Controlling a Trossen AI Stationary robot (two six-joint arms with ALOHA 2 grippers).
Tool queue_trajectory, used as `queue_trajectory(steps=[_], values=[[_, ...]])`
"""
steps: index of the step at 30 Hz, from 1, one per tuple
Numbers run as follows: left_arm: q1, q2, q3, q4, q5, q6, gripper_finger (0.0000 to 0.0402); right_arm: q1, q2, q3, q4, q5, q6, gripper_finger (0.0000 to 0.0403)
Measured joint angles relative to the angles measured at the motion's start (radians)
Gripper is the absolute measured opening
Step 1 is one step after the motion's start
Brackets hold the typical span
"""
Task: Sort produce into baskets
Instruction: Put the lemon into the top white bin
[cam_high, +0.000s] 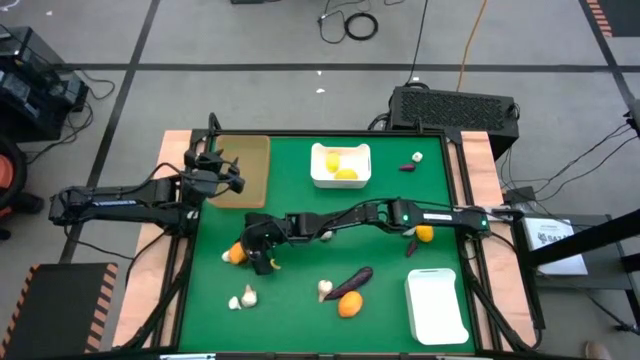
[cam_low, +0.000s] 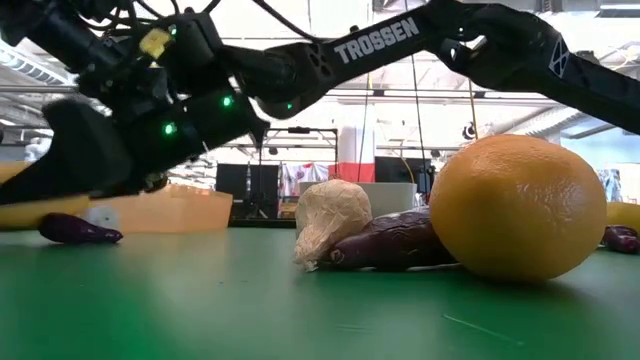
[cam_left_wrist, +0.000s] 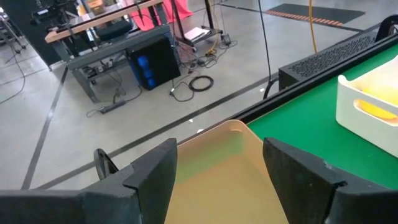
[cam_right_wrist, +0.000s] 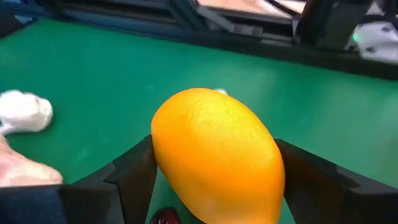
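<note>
My right gripper (cam_high: 247, 254) reaches across the table to its left part and is shut on an orange-yellow fruit (cam_right_wrist: 214, 155), which also shows in the high view (cam_high: 236, 253). My left gripper (cam_left_wrist: 217, 180) is open and empty above the flat tan tray (cam_high: 247, 170) at the far left. A white bin (cam_high: 340, 165) at the far middle holds yellow fruits. A second white bin (cam_high: 435, 305) stands at the near right. A garlic bulb (cam_low: 330, 225), a long eggplant (cam_low: 390, 245) and an orange fruit (cam_low: 520, 205) lie together on the mat. My right gripper has the orange-yellow fruit between its two fingers, one finger (cam_right_wrist: 134, 177) on each of its opposite sides (cam_right_wrist: 163, 155) at the widest part. The fingers slant in from the table's right side. I cannot tell whether the fruit rests on the mat or is lifted.
Small garlic pieces (cam_high: 241, 298) lie near the front left. Another orange fruit (cam_high: 425, 235) and a purple piece (cam_high: 411, 248) lie under the right arm. A purple piece and a white bit (cam_high: 411, 162) lie at the far right. A black box (cam_high: 455, 105) stands behind the table.
</note>
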Motion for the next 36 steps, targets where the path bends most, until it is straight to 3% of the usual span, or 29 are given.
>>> queue_trajectory(steps=[10, 21, 36], values=[[0.000, 0.000, 0.000, -0.005, 0.000, 0.000, 0.0246, -0.001, -0.172, 0.000, -0.229, 0.000, -0.085, 0.0277], [0.000, 0.000, 0.000, -0.007, 0.006, 0.000, 0.0246, -0.027, -0.423, 0.000, -0.747, -0.001, -0.186, 0.0277], [0.000, 0.001, 0.000, 0.001, 0.111, -0.028, 0.0246, -0.257, -0.495, 0.001, -1.240, 0.000, -0.141, 0.0277]])
